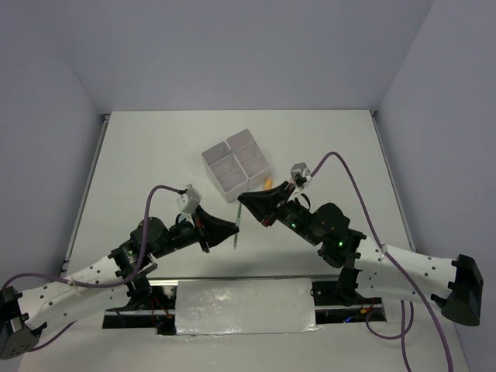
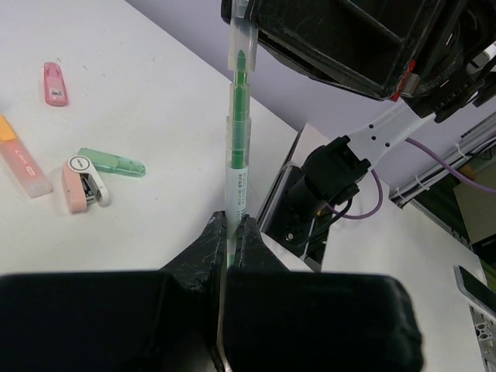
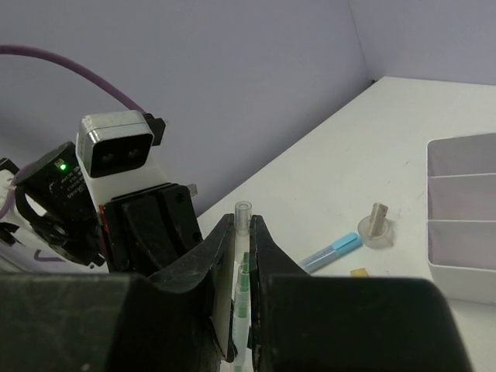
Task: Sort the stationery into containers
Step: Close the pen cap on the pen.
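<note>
Two-handed hold: grips thin green clear-barrelled pen [image 2: 238, 139], left hand [image 2: 231, 225] clenched around middle, right hand [image 3: 242, 225] clenched on far end, closer to white six-compartment plastic organiser [image 1: 231, 188].

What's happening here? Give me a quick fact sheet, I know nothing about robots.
Held item: green pen, gripped by both claws at once
Left claw: shut around the middle
Right claw: shut on one end
Organiser: six compartments, just beyond the claws
Loose on table: blue pen, small roll, orange highlighter
</note>
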